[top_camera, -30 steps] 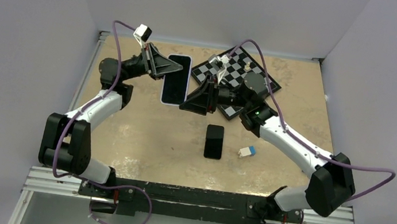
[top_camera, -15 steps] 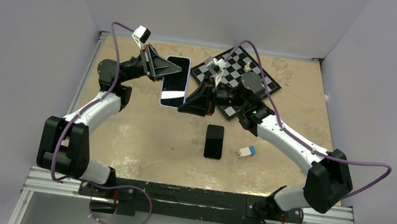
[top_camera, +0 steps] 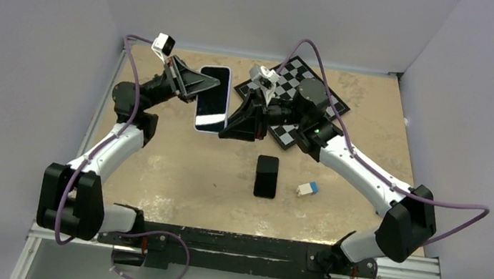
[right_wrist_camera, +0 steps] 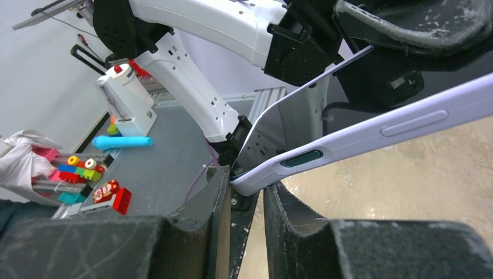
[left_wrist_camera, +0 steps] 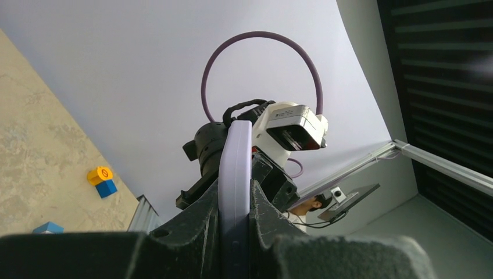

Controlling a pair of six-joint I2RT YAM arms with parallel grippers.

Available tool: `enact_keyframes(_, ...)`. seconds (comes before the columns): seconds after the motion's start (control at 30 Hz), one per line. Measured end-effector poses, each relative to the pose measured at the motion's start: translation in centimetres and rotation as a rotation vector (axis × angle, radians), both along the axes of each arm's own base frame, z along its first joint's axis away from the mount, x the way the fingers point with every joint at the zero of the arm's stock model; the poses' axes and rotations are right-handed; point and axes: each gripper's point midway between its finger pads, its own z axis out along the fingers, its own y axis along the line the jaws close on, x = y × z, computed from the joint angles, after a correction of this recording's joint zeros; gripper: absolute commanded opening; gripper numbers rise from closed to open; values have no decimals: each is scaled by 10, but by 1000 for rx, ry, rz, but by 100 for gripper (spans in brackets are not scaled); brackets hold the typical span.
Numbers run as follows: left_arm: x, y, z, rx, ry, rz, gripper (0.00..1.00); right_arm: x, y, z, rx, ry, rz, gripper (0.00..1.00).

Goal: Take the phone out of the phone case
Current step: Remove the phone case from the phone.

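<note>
top view: the left tool (top_camera: 192, 87) and the right tool (top_camera: 229, 124) face each other above the surface (top_camera: 176, 166), and the phone case (top_camera: 212, 99) hangs in the air between them, off the surface. the left tool is clenched on its long side, and the right tool is at its lower corner. the dark screen of the phone (top_camera: 214, 83) shows in the upper part of the case. a second phone (top_camera: 266, 176) lies flat just under the right tool, towards the arm bases, with a small block (top_camera: 307, 188) beside it. a chessboard (top_camera: 296, 70) lies behind the right tool.

left wrist view: the left tool (left_wrist_camera: 234, 244) grasps the lilac phone case (left_wrist_camera: 235, 168) edge-on. both fingers (left_wrist_camera: 195, 226) press on its faces, and the case rises straight out from the tool.

right wrist view: the right tool (right_wrist_camera: 245, 200) is clenched on the corner of the phone case (right_wrist_camera: 378, 131), between its fingers (right_wrist_camera: 203, 203). the case runs away from the tool, up to the right. the thin edge of the phone (right_wrist_camera: 290, 102) stands away from the case and meets it only at the corner by the tool.
</note>
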Motion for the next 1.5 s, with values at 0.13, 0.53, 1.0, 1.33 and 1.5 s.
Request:
enact_keyframes(0.13, 3, 1, 2, -17, 25, 9, 0, 1, 3, 4, -4, -18, 25, 0)
enact_keyframes(0.53, 13, -1, 8, -77, 105, 36, 0, 8, 13, 12, -31, -59, 9, 0)
enact_keyframes(1.0, 41, 11, 10, -148, 181, 164, 0, 49, 13, 10, -105, -147, -459, 0)
enact_keyframes(1.33, 62, 20, 5, -175, 226, 267, 0, 79, 10, -2, -210, -316, -707, 0)
enact_keyframes(1.5, 70, 24, 3, -176, 217, 318, 0, 92, 9, -10, -267, -345, -766, 0)
